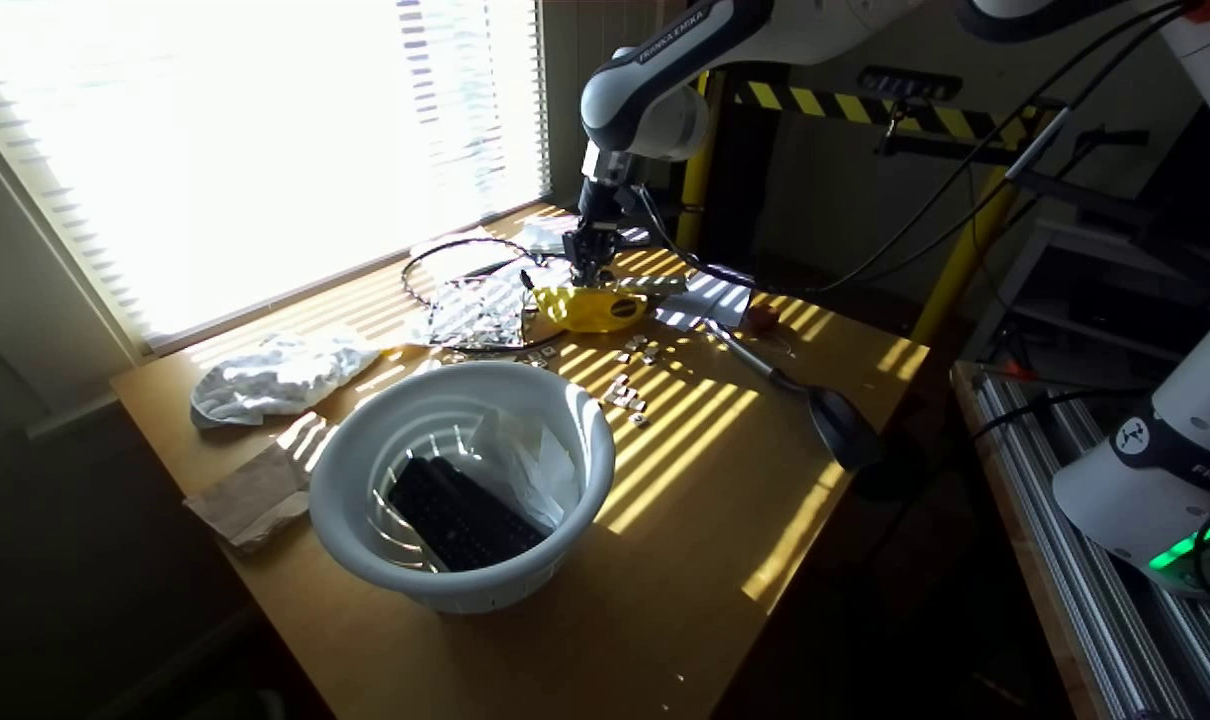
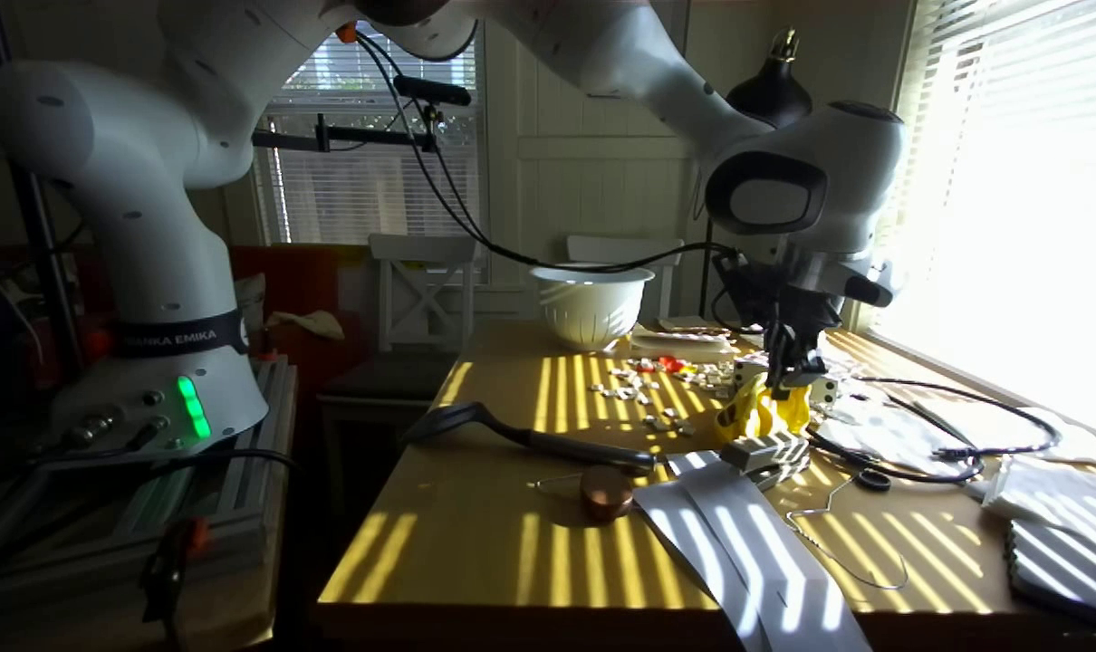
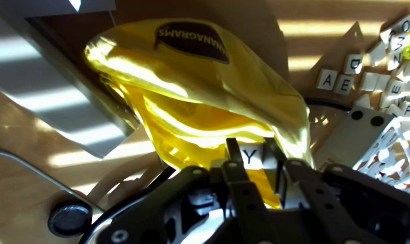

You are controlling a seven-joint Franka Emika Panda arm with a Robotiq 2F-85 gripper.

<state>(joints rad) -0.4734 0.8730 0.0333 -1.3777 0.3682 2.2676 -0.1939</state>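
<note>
1. As I see it from the wrist view, my hand (image 3: 250, 144) is drawn in to a tile's width, pinching one letter tile (image 3: 251, 158), marked Y, by opposite sides.
2. That tile sits over the mouth of the yellow bag (image 3: 198, 79); whether it is inside or just above, I cannot tell.
3. I judge the tile light, hard and slightly slippery, best held squarely by its sides. The bag looks thin and limp; I'd take it by a fold of the rim.
4. Room is tight beside the bag: a white box (image 3: 354, 139), a black cable (image 3: 327, 103) and loose tiles (image 3: 395, 88).
5. Toward the window (image 1: 265, 130), the cable loops between bag and desk (image 1: 675, 560) edge. I find more width on the robot's side, where a spoon (image 2: 557, 444) reaches the edge.
</note>
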